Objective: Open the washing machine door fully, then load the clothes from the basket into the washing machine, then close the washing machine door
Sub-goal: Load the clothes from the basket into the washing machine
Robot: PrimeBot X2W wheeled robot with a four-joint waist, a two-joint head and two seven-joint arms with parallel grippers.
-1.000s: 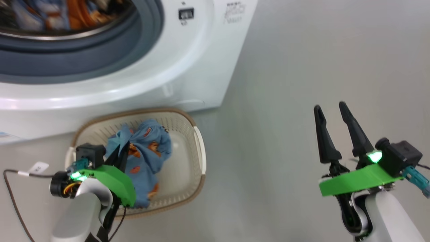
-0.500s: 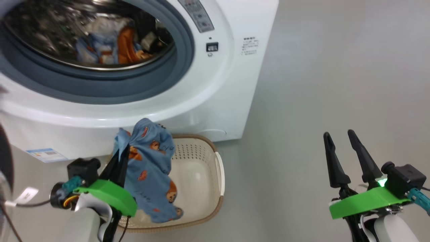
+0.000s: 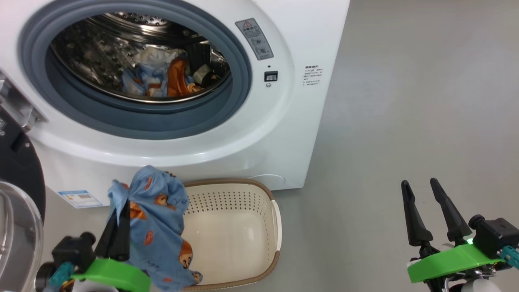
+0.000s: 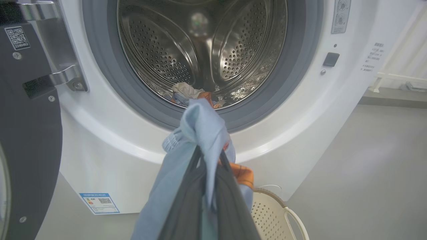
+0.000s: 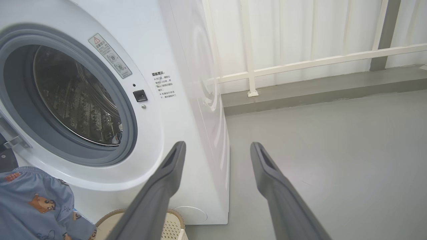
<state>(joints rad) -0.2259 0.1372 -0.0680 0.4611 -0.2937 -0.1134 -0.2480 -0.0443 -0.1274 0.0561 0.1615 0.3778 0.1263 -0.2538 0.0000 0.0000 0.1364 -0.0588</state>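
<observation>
The white washing machine stands with its black door swung open to the left. A cream and orange garment lies in the steel drum. My left gripper is shut on the light blue garment, which hangs above the left side of the cream basket in front of the machine. In the left wrist view the blue garment drapes over my fingers below the drum opening. My right gripper is open over bare floor to the right, holding nothing.
Grey floor stretches right of the machine. A white railing and curtain stand behind it. A blue label sits on the machine's lower front. The door hinge is at the opening's left.
The head camera has tilted up, bringing the drum into view. My left gripper has lifted the blue garment out of the basket. The right gripper has kept its stance.
</observation>
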